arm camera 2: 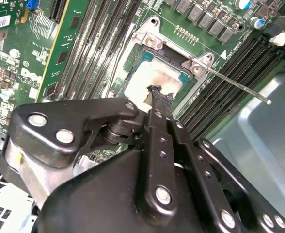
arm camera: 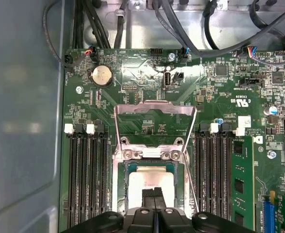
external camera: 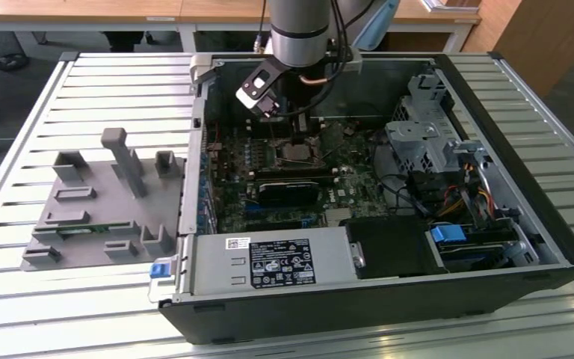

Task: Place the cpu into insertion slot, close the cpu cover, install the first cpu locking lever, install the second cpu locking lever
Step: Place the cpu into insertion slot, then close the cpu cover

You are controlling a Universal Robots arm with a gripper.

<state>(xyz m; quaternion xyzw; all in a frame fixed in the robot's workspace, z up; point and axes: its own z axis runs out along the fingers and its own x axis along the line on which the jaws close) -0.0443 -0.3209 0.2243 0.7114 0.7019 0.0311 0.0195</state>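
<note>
Gripper (arm camera: 154, 194) jaws pressed together, pinching nothing. In both wrist views you see the tips directly over the cpu (arm camera: 150, 175). Cpu lies flat, face up, seated square in the insertion slot (arm camera: 117, 189); it is square, so no long axis. The fingers hide its near edge, and you cannot tell whether the tips touch it. Beyond it the cpu cover (arm camera: 154, 108) stands raised on its hinge. A thin locking lever (arm camera 2: 239, 86) angles out over the memory slots (arm camera 2: 215, 97).

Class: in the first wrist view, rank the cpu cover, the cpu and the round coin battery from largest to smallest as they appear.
1. the cpu cover, raised open, possibly nearer the camera.
2. the cpu, partly hidden by the claw.
3. the round coin battery, clearly smallest.
</note>
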